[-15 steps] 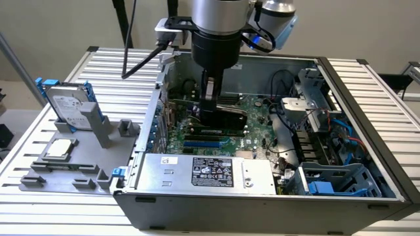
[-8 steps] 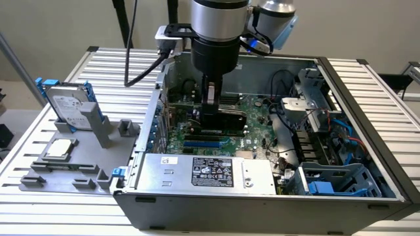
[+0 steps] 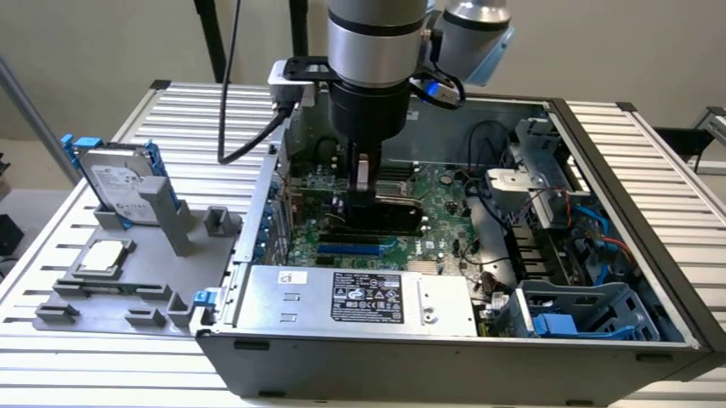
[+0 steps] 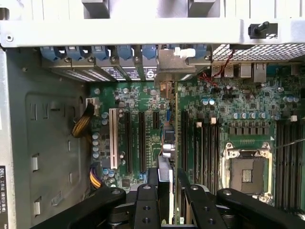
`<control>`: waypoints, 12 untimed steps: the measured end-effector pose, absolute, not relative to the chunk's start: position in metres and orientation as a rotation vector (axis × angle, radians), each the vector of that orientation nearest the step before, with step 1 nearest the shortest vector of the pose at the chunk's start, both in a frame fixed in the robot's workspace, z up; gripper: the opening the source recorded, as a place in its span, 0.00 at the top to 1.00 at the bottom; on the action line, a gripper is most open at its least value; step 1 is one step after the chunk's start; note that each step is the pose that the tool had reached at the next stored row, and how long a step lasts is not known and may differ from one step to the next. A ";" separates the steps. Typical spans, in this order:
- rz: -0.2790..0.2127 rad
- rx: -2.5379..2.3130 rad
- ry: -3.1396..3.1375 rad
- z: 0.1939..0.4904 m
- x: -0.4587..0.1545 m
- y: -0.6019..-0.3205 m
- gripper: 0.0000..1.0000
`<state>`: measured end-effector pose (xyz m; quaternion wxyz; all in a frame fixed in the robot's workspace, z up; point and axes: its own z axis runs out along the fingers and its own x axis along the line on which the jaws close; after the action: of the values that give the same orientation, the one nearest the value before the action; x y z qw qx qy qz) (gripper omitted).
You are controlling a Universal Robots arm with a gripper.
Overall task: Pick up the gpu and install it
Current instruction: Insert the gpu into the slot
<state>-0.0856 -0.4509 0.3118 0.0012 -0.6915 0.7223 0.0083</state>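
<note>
- The gpu [image 4: 175, 119] is seen edge-on in the wrist view: a thin green board with a silver metal bracket [image 4: 172, 67] at one end.
- The gripper [image 4: 168, 174] is closed on the gpu, one black finger on each face, clamping it near the middle.
- At the exterior view's left, a ribbed metal table [image 3: 102, 365] carries a grey fixture tray [image 3: 108, 302]. A silver hard drive [image 3: 119, 183] with blue side rails stands upright in it.
- In the middle of that view an open grey computer case [image 3: 454, 361] lies on the table. A silver power supply [image 3: 340, 297] sits along its near wall and the green motherboard [image 3: 437, 191] lies behind it.
- The arm comes straight down into the case, and the gripper [image 3: 363, 204] is low over the motherboard, left of its centre.
- At the exterior view's right, inside the case, are black cables and a blue-grey drive cage [image 3: 579, 310]. Beyond it there are more table slats.
- Behind the table are a plain beige wall [image 3: 91, 42] and dark stand poles.
- The gpu stands on its edge over the motherboard, in line with the black expansion slots [image 4: 141, 138].
- Its long axis runs parallel to the slots, towards the case's rear wall. The bracket end points at the row of blue-clipped slot covers [image 4: 114, 55].
- Whether the lower edge is seated in a slot cannot be told.
</note>
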 end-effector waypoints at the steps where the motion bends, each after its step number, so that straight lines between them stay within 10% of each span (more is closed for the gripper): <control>1: 0.026 -2.171 2.268 0.310 -0.086 -0.451 0.73; 12: 0.025 -2.170 2.267 0.290 -0.093 -0.446 0.73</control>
<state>-0.0926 -0.4465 0.2901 0.0014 -0.6915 0.7224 0.0081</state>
